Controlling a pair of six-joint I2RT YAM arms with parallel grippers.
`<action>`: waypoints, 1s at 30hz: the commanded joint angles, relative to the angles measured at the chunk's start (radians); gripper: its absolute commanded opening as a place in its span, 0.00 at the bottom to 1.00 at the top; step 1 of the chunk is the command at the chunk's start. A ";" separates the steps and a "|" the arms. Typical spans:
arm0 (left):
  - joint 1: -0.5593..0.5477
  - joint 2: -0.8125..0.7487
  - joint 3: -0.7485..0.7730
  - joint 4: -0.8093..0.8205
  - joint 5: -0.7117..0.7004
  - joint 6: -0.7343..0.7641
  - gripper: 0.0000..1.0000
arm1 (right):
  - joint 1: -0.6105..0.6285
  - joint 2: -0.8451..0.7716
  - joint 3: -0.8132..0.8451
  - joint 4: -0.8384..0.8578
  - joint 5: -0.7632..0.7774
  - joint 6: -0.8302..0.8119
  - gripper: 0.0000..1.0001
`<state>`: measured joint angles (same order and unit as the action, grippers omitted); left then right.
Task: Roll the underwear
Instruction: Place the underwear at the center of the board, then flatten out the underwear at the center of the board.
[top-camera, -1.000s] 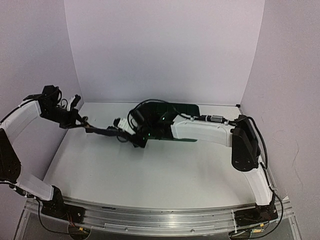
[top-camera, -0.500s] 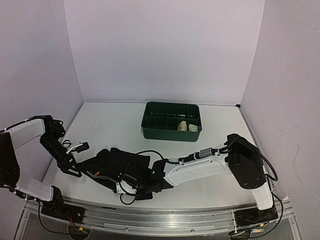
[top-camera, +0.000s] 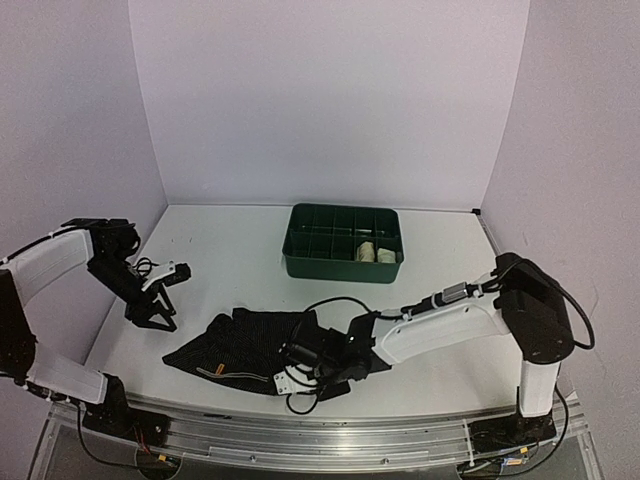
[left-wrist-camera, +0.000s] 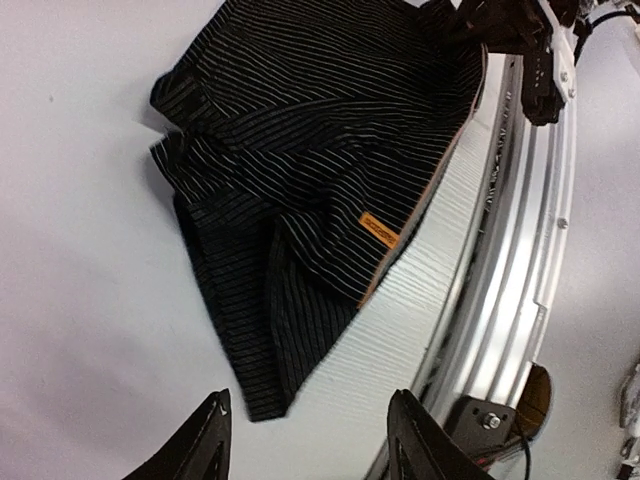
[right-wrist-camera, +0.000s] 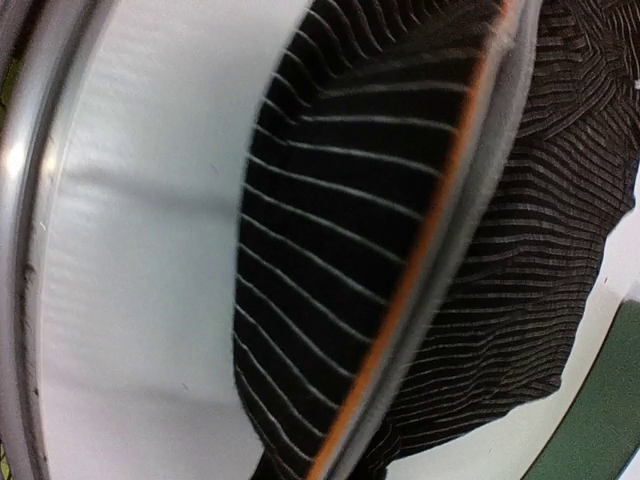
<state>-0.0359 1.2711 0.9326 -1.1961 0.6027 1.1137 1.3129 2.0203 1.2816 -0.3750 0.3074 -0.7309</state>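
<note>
While two rolls (top-camera: 368, 250) rest, one black underwear (top-camera: 240, 345) sprawls.

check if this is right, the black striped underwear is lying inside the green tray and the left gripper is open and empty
No: the black striped underwear lies on the table near its front edge, apart from the green tray, as the top external view shows. The left gripper is open and empty.

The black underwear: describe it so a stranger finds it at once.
On the white table, look toward the near edge, in front of the green tray. The black underwear lies there loosely spread; unlike the pale rolls in the tray, it is dark, thinly striped, with an orange label.
</note>
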 joint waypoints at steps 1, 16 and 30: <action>-0.175 0.094 0.045 0.272 -0.074 -0.208 0.52 | -0.162 -0.077 -0.043 -0.007 -0.078 -0.175 0.34; -0.400 0.483 0.247 0.516 -0.269 -0.248 0.45 | -0.247 -0.327 0.037 -0.033 -0.128 0.519 0.32; -0.544 0.620 0.287 0.592 -0.216 -0.410 0.56 | -0.136 -0.055 0.019 0.152 -0.081 1.327 0.00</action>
<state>-0.5518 1.8523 1.1983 -0.6357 0.3813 0.7626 1.1588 1.9649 1.3467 -0.2201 0.2280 0.4053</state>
